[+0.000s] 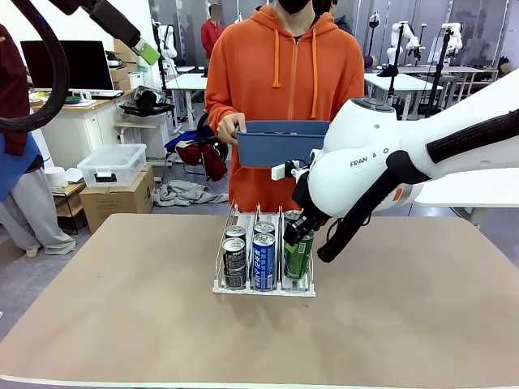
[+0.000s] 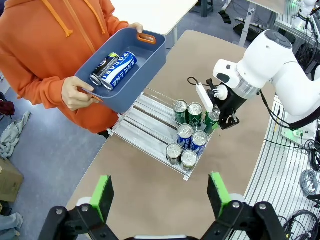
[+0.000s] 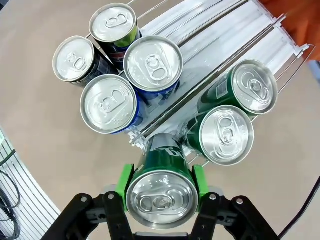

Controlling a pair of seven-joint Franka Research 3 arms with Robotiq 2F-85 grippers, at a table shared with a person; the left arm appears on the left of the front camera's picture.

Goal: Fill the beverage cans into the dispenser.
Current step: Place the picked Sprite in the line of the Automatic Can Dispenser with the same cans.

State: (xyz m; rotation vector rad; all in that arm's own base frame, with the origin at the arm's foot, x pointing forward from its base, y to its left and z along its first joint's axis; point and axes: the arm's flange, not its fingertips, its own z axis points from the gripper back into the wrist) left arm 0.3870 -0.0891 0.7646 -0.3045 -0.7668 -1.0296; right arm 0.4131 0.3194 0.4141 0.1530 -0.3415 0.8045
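The dispenser [image 1: 243, 285] stands mid-table with dark cans [image 1: 234, 261] in its left lane, blue cans [image 1: 263, 261] in the middle and green cans [image 3: 226, 134] on the right. My right gripper [image 3: 161, 184] is shut on a green can [image 3: 162, 192], tilted at the front end of the right lane [image 1: 298, 253]. High above the left part of the table, my left gripper [image 2: 160, 195] hangs open with nothing between its fingers. Past the far edge, a person holds a blue bin [image 2: 150, 57] with a dark can [image 2: 102, 67] and a blue can [image 2: 121, 70] lying in it.
The person in an orange hoodie [image 1: 284, 73] stands right behind the dispenser. The tan table [image 1: 122, 308] has bare room to the left and right of the rack. Cables and a metal frame [image 2: 295, 165] run along one table side.
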